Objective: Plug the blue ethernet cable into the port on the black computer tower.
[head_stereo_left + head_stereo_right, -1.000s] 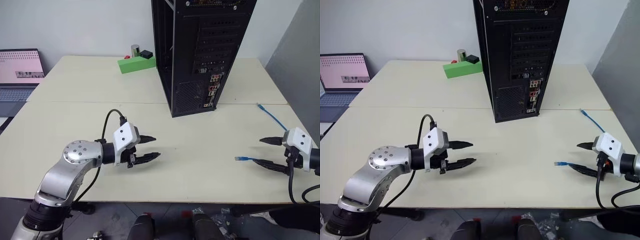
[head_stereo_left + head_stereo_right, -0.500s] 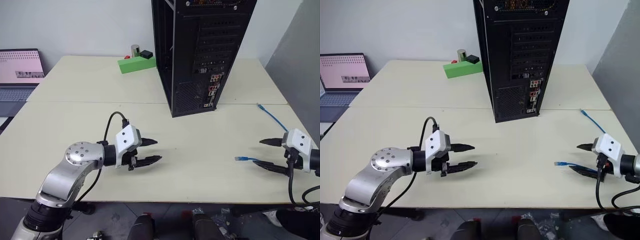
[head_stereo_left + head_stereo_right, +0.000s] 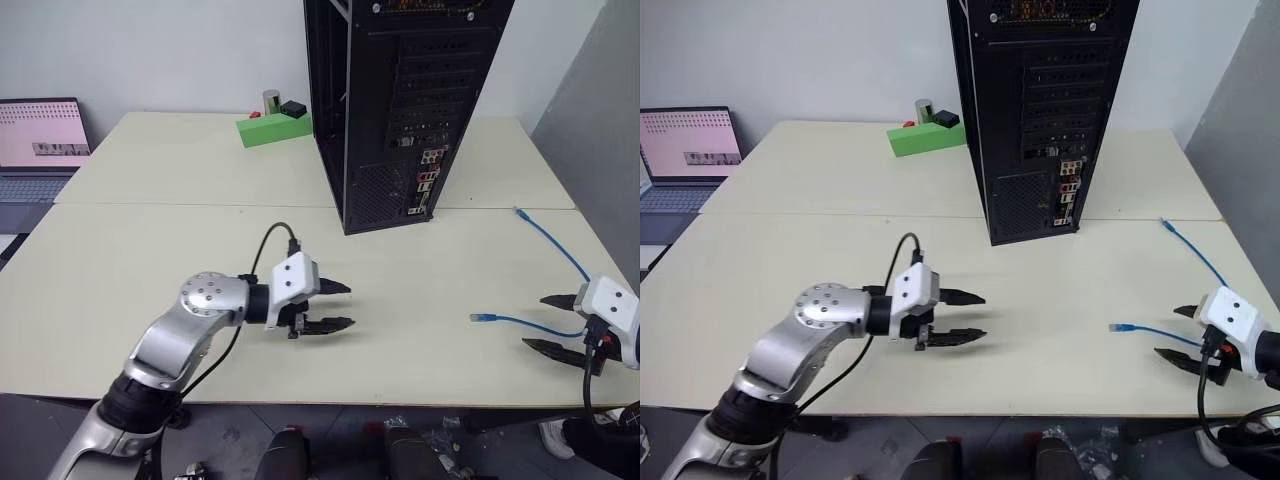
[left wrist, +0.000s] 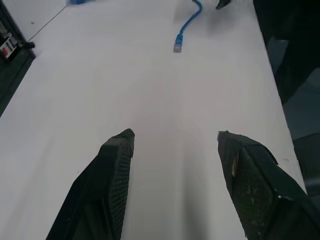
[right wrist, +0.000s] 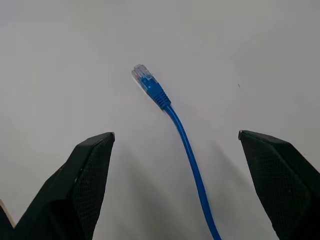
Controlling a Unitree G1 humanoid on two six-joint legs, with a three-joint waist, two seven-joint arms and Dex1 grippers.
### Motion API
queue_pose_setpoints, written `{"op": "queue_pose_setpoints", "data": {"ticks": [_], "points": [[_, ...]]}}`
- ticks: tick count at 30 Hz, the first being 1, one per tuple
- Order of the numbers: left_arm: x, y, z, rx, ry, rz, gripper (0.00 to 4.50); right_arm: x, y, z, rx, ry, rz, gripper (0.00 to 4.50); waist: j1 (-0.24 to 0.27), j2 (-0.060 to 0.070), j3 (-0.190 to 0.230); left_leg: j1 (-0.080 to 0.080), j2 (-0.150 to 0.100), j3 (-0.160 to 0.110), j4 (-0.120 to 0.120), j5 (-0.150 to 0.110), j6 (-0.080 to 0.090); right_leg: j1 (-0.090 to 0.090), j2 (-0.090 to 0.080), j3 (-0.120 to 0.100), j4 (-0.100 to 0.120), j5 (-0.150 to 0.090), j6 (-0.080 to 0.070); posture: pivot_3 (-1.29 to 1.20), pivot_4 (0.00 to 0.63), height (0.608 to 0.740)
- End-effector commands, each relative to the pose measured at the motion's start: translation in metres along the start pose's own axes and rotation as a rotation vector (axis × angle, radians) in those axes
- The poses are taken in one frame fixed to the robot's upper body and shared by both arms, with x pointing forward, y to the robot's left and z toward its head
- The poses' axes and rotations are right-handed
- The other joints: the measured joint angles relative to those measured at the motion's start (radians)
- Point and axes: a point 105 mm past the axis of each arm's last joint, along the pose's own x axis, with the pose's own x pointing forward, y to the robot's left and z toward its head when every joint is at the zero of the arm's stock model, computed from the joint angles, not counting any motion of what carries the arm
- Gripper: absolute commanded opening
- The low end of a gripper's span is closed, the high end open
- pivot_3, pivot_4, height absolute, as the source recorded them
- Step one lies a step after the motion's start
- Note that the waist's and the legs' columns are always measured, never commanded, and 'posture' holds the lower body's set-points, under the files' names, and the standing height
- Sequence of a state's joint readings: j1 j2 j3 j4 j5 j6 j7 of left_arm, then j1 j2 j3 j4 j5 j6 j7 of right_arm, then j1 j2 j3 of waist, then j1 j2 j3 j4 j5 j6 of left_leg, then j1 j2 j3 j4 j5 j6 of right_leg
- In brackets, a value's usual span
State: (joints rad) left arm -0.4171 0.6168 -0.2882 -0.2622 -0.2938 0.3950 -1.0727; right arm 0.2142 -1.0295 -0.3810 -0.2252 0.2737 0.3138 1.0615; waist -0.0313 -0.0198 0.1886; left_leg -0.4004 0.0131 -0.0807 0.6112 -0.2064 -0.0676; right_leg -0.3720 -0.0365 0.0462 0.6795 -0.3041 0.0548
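While the tower [image 3: 405, 105] stands upright at the far middle of the table [image 3: 150, 250], its rear panel with slot covers, mesh vent and coloured ports [image 3: 428, 180] faces the near right. No plug sits in those ports. The cable [image 3: 520, 322] lies loose on the table at the right: one clear plug [image 3: 478, 317] rests on the near right part of the tabletop, well apart from the tower, and the cord runs right from it toward the right gripper [image 3: 558, 325], then curves away to the far right, where the other end [image 3: 518, 211] lies near the table's right edge.

The right gripper hovers low at the near right edge, its fingers spread wide and holding nothing. In the right wrist view the cable [image 5: 175, 125] runs between the two fingers [image 5: 85, 180] without touching either, the plug [image 5: 142, 75] lying beyond their tips.

The left gripper [image 3: 343, 306] is at the near middle of the table, pointing right toward the cable's plug, well short of it. Its fingers are parted and empty; the left wrist view shows bare tabletop between them, with the plug [image 4: 178, 46] farther on.

A green block [image 3: 272, 128] sits at the far side, left of the tower, with a small can and a dark object behind it. A laptop [image 3: 38, 145] with its screen lit stands at the far left.
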Motion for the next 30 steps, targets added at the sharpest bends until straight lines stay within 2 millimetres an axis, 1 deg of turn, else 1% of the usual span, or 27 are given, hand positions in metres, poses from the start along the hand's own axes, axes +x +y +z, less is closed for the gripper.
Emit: {"op": "queue_pose_setpoints", "data": {"ticks": [1,6,8,12,15,16,17,18,20,23,25,28,30], "points": [[0.013,-0.005,0.006,0.092,-0.008,-0.066,2.86,0.008,0.002,0.003,-0.040,0.009,0.004,4.21,-0.001,0.000,0.000,0.000,0.000,0.000,0.000,0.000,0.000,0.000,0.000,0.000,0.000,0.000,0.000,0.00,0.150,0.740],[0.024,-0.009,0.006,0.131,-0.007,-0.094,2.86,0.023,-0.011,-0.004,-0.026,0.019,-0.020,4.21,-0.002,0.000,0.000,0.000,0.000,0.000,0.000,0.000,0.000,0.000,0.000,0.000,0.000,0.000,0.000,0.00,0.150,0.740],[0.026,-0.010,0.005,0.140,-0.003,-0.097,2.86,0.029,-0.018,-0.002,-0.002,-0.003,-0.021,4.21,-0.002,0.000,0.000,0.000,0.000,0.000,0.000,0.000,0.000,0.000,0.000,0.000,0.000,0.000,0.000,0.00,0.150,0.740],[0.026,-0.012,0.003,0.141,0.002,-0.094,2.86,0.037,-0.027,-0.008,0.021,0.019,0.018,4.21,-0.001,0.000,0.000,0.000,0.000,0.000,0.000,0.000,0.000,0.000,0.000,0.000,0.000,0.000,0.000,0.00,0.150,0.740],[0.027,-0.013,0.002,0.144,0.004,-0.091,2.86,0.041,-0.032,-0.016,0.021,0.065,0.057,3.81,-0.001,0.000,0.000,0.000,0.000,0.000,0.001,0.000,0.000,0.000,0.000,0.000,0.000,0.000,0.000,0.00,0.150,0.740],[0.027,-0.013,0.002,0.145,0.005,-0.090,2.86,0.041,-0.033,-0.018,0.018,0.079,0.075,3.51,-0.001,0.000,0.000,0.000,0.000,0.000,0.001,0.000,0.000,0.000,0.000,0.000,0.000,0.000,0.000,0.00,0.150,0.740],[0.027,-0.013,0.002,0.145,0.006,-0.089,2.86,0.041,-0.033,-0.019,0.017,0.086,0.086,3.37,-0.001,0.000,0.000,0.000,0.000,0.000,0.001,0.000,0.000,0.000,0.000,0.000,0.000,0.000,0.000,0.00,0.150,0.740],[0.027,-0.013,0.002,0.145,0.006,-0.087,2.86,0.041,-0.033,-0.020,0.011,0.096,0.097,3.02,-0.001,0.000,0.000,0.000,0.000,0.000,0.001,0.000,0.000,0.000,0.000,0.000,0.000,0.000,0.000,0.00,0.150,0.740],[0.026,-0.013,0.001,0.146,0.008,-0.083,2.86,0.042,-0.034,-0.021,0.008,0.104,0.111,2.45,-0.001,0.000,0.000,0.000,0.000,0.000,0.001,0.000,0.000,0.000,0.000,0.000,0.000,0.000,0.000,0.00,0.150,0.740],[0.026,-0.014,0.001,0.143,0.008,-0.078,2.86,0.042,-0.034,-0.020,0.006,0.107,0.129,1.86,-0.001,0.000,0.000,0.000,0.000,0.000,0.001,0.000,0.000,0.000,0.000,0.000,0.000,0.000,0.000,0.00,0.150,0.740],[0.026,-0.014,0.001,0.141,0.008,-0.076,2.86,0.042,-0.031,-0.018,-0.003,0.098,0.146,1.37,-0.001,0.000,0.000,0.000,0.000,0.000,0.001,0.000,0.000,0.000,0.000,0.000,0.001,0.000,0.000,0.00,0.150,0.740],[0.027,-0.014,0.000,0.141,0.014,-0.072,2.86,0.044,-0.026,-0.009,-0.022,0.057,0.171,0.74,-0.001,0.000,0.000,0.000,0.000,0.000,0.001,0.000,0.000,0.000,0.000,0.000,0.001,0.000,0.000,0.00,0.150,0.740],[0.027,-0.014,-0.001,0.143,0.018,-0.069,2.86,0.045,-0.022,-0.005,-0.029,0.041,0.184,0.13,-0.001,0.000,0.000,0.000,0.000,0.000,0.001,0.000,0.000,0.000,0.000,0.000,0.001,0.000,0.000,0.00,0.150,0.740]]}}
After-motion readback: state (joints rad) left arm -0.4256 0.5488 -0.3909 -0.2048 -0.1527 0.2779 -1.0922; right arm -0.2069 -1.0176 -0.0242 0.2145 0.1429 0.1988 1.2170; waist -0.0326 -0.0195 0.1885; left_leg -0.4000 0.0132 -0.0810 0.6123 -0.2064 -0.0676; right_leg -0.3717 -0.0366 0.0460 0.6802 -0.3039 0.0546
